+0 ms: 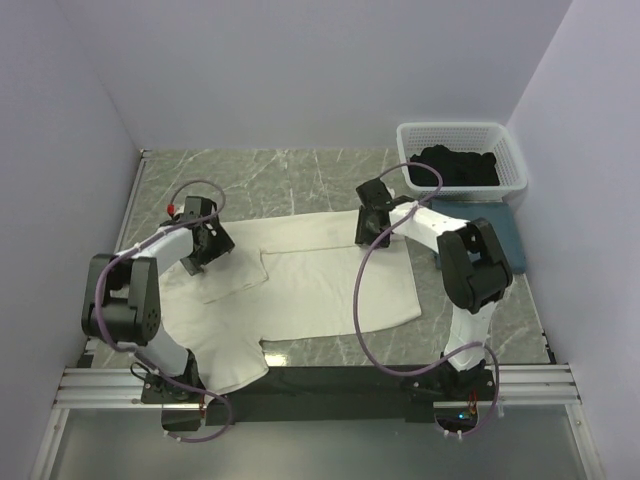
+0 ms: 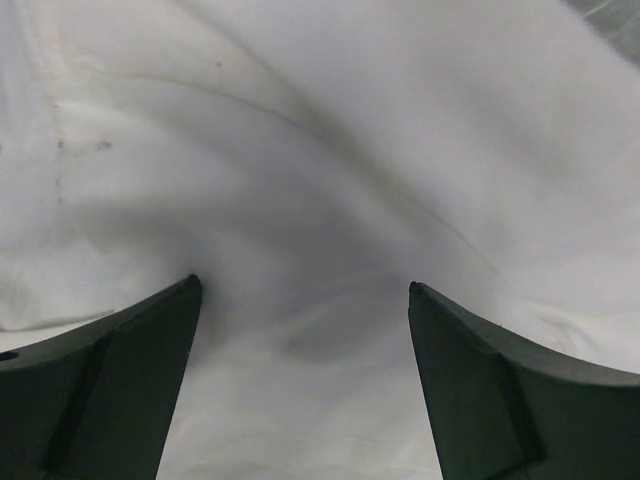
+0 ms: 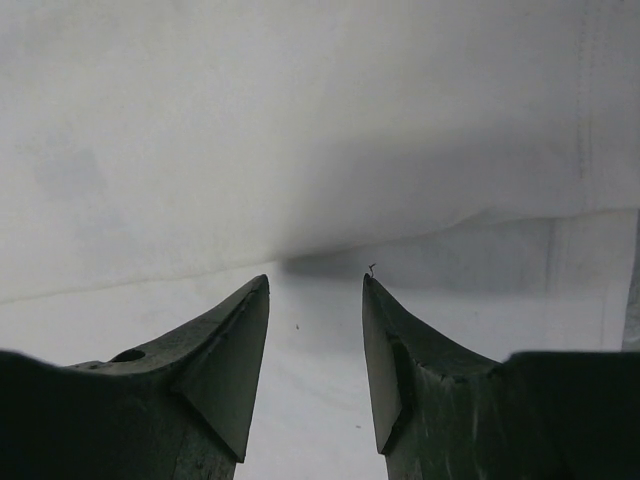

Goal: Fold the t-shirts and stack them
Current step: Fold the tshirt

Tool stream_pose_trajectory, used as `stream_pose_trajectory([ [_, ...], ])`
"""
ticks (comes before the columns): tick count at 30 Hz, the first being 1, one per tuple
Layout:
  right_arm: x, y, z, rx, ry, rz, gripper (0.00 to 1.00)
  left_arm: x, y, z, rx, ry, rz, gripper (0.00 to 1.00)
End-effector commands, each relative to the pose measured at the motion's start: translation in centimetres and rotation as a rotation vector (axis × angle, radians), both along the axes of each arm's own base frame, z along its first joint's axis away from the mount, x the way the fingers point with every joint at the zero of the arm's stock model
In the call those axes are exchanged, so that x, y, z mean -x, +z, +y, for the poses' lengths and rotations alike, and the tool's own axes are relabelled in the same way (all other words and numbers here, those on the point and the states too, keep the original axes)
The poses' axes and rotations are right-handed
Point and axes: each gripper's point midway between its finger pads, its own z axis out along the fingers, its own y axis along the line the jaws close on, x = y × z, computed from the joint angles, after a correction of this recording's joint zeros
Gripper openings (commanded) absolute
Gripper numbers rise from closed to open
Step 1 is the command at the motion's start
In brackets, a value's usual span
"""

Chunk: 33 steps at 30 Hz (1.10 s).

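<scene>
A large cream-white t-shirt lies spread across the table, with one part folded over near its left side. My left gripper hovers low over that folded part, its jaws wide open and nothing between them; in the left wrist view the gripper has only rumpled white cloth beneath it. My right gripper is at the shirt's far edge, open about halfway. In the right wrist view this gripper is empty above a folded edge of the white cloth. A black t-shirt fills the basket. A slate-blue t-shirt lies under the right arm.
The white lattice basket stands at the back right corner. Walls close in the table on the left, back and right. Both arms' cables loop over the shirt. Marbled tabletop shows behind the shirt.
</scene>
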Motion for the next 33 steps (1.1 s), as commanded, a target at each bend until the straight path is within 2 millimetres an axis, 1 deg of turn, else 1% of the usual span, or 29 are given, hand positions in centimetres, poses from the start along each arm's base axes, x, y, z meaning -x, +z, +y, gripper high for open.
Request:
stream_pose_trajectory([
  [1, -1.6, 0.5, 0.0, 0.033, 0.005, -0.025, 0.5, -2.1, -0.3, -1.1, 0.043, -0.015, -0.011, 0.9],
  [3, -2.1, -0.1, 0.0, 0.045, 0.008, -0.017, 0.5, -2.7, -0.7, -1.2, 0.047, -0.015, -0.014, 0.9],
  [4, -2.6, 0.0, 0.1, 0.044, 0.008, -0.021, 0.5, -3.1, -1.1, -1.2, 0.045, -0.014, -0.005, 0.9],
  [6, -3.0, -0.8, 0.2, 0.049, 0.016, 0.002, 0.5, -3.7, -1.6, -1.2, 0.038, -0.018, 0.006, 0.9],
  [7, -3.9, -0.4, 0.2, 0.043, 0.012, -0.005, 0.5, -4.2, -2.2, -1.2, 0.034, -0.02, 0.02, 0.9],
  [8, -4.1, -1.2, 0.2, 0.044, 0.013, 0.016, 0.5, -4.6, -2.4, -1.2, 0.033, -0.021, 0.025, 0.9],
  [9, -4.5, -1.3, 0.1, 0.046, 0.013, 0.022, 0.5, -5.1, -2.5, -1.2, 0.033, -0.022, 0.023, 0.9],
  [10, -5.6, -0.6, 0.1, 0.041, 0.007, 0.007, 0.5, -5.8, -2.9, -1.3, 0.031, -0.022, 0.025, 0.9],
  [11, -6.2, -0.6, 0.0, 0.04, 0.002, 0.009, 0.5, -6.3, -2.9, -1.3, 0.028, -0.022, 0.021, 0.9],
  [12, -6.6, -1.2, 0.0, 0.049, 0.005, 0.02, 0.5, -6.9, -3.1, -1.3, 0.028, -0.022, 0.021, 0.9],
  [13, -7.7, -0.5, 0.1, 0.045, 0.001, 0.004, 0.5, -8.1, -3.4, -1.4, 0.028, -0.025, 0.018, 0.9],
  [14, -8.3, -0.4, -0.2, 0.044, -0.007, 0.001, 0.5, -8.6, -3.6, -1.5, 0.031, -0.028, 0.022, 0.91],
  [15, -8.7, -1.1, -0.3, 0.047, -0.005, 0.014, 0.5, -9.3, -3.8, -1.6, 0.034, -0.032, 0.023, 0.91],
  [16, -9.2, -1.1, -0.3, 0.044, -0.007, 0.014, 0.5, -10.6, -3.9, -1.9, 0.041, -0.035, 0.019, 0.91],
  [17, -10.2, -0.8, -0.3, 0.044, -0.006, 0.007, 0.5, -11.3, -4.0, -1.9, 0.046, -0.036, 0.016, 0.92],
  [18, -10.7, -0.6, -0.4, 0.044, -0.007, 0.001, 0.5, -11.7, -4.8, -2.0, 0.047, -0.037, 0.03, 0.92],
  [19, -11.6, 0.1, -0.2, 0.039, -0.006, -0.019, 0.5, -13.1, -4.0, -1.9, 0.053, -0.034, 0.003, 0.92],
  [21, -12.2, 0.3, -0.3, 0.034, -0.004, -0.024, 0.5, -14.1, -4.0, -1.9, 0.061, -0.033, -0.008, 0.92],
  [22, -12.6, 0.9, -0.2, 0.032, -0.004, -0.033, 0.5, -15.2, -3.1, -1.7, 0.065, -0.027, -0.032, 0.92],
  [24, -12.9, 2.2, -0.1, 0.022, -0.002, -0.06, 0.5, -16.0, -2.0, -1.5, 0.074, -0.025, -0.055, 0.93],
  [25, -12.6, 2.4, -0.1, 0.017, 0.002, -0.062, 0.5, -16.4, -1.0, -1.3, 0.074, -0.021, -0.075, 0.94],
  [26, -12.5, 4.2, -0.1, 0.003, -0.002, -0.094, 0.5, -16.4, -0.2, -1.1, 0.071, -0.02, -0.084, 0.95],
  [27, -12.2, 4.9, -0.1, -0.006, -0.007, -0.104, 0.5, -16.3, 0.6, -0.8, 0.068, -0.017, -0.098, 0.96],
  [28, -11.1, 4.4, -0.3, -0.008, -0.01, -0.091, 0.5, -15.8, 2.4, -0.6, 0.06, -0.013, -0.127, 0.96],
  [29, -10.5, 6.2, -0.4, -0.027, -0.011, -0.121, 0.5, -15.4, 3.2, -0.2, 0.056, -0.005, -0.142, 0.96],
  [30, -9.8, 6.3, -0.6, -0.04, -0.03, -0.119, 0.5, -14.3, 4.7, 0.1, 0.055, 0.002, -0.165, 0.97],
  [31, -7.9, 4.7, -1.1, -0.031, -0.037, -0.075, 0.5, -13.7, 5.5, 0.7, 0.059, 0.018, -0.178, 0.97],
  [32, -7.1, 5.6, -1.5, -0.039, -0.051, -0.089, 0.5, -13.1, 6.1, 1.0, 0.063, 0.026, -0.192, 0.97],
  [33, -6.0, 5.2, -1.7, -0.047, -0.071, -0.07, 0.5, -12.4, 8.2, 1.3, 0.07, 0.028, -0.237, 0.97],
])
